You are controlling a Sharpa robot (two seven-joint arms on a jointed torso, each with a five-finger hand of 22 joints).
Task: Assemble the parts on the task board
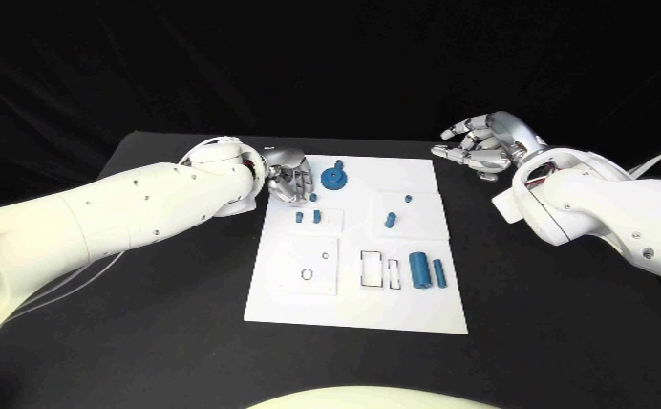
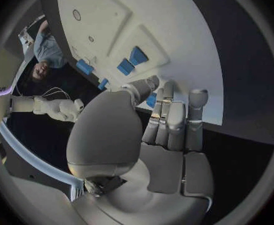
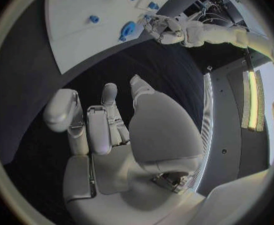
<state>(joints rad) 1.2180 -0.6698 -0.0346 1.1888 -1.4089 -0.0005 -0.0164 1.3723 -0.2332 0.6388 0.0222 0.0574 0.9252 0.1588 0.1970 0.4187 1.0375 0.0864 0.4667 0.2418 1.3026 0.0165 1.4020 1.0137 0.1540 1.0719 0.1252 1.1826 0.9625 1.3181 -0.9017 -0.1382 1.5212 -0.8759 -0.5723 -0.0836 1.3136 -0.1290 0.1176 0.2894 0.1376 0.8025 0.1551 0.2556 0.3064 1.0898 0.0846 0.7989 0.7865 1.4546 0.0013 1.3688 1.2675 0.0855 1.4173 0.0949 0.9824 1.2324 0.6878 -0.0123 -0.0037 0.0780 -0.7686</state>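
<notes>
The left hand [image 1: 287,182] was moving above the far left corner of the task board [image 1: 296,304], its fingers curled toward the round blue part [image 1: 335,178] that stood there. In the left wrist view its fingertips [image 2: 153,84] reached over the board's edge with a bit of blue just behind them, but whether they actually gripped that part or only touched it I could not tell. The placing suggested this was the piece being worked on: the hand had come in low from the board's side, so its fingers could close on the part without sweeping across the others.

The right hand [image 1: 482,147] hung off the board's far right corner, over the black bench [image 1: 551,333], holding nothing, its fingers loosely bent and apart. It was moving slowly there, well clear of the parts and of the other arm's path.

Out from the hands, the remaining pieces lay spread over the board. Two small blue blocks [image 1: 308,217] sat just nearer than the round part, two more small parts [image 1: 392,219] were in the middle right panel, and two blue cylinders [image 1: 426,270] lay side by side in the near right panel beside a rectangular outline [image 1: 372,269]. A ring outline [image 1: 306,275] marked the near left panel. With most pieces loose, the assembly seemed to be at an early stage.
</notes>
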